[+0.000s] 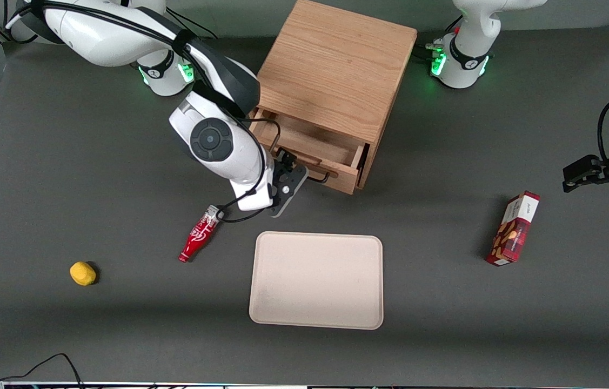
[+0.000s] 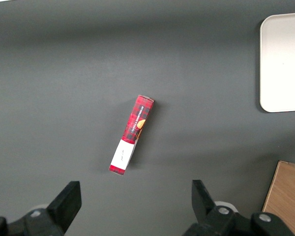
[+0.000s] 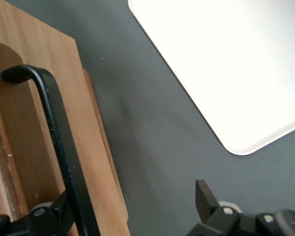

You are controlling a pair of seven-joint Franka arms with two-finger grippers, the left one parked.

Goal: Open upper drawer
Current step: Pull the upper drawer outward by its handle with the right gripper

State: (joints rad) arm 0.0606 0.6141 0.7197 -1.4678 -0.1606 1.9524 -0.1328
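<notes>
Dark grey matte worktop (image 1: pixel 66 162) carried an oak cabinet (image 1: pixel 336 65), beige rectangular tray (image 1: pixel 316 281), red bottle (image 1: pixel 199 236), yellow lump (image 1: pixel 83 273), red carton (image 1: pixel 514 229); pincer (image 1: pixel 312 174) at drawer handle.

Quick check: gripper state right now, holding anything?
Gripper: open, at the upper drawer's black handle. One finger on either side of the bar, not clamped.
</notes>
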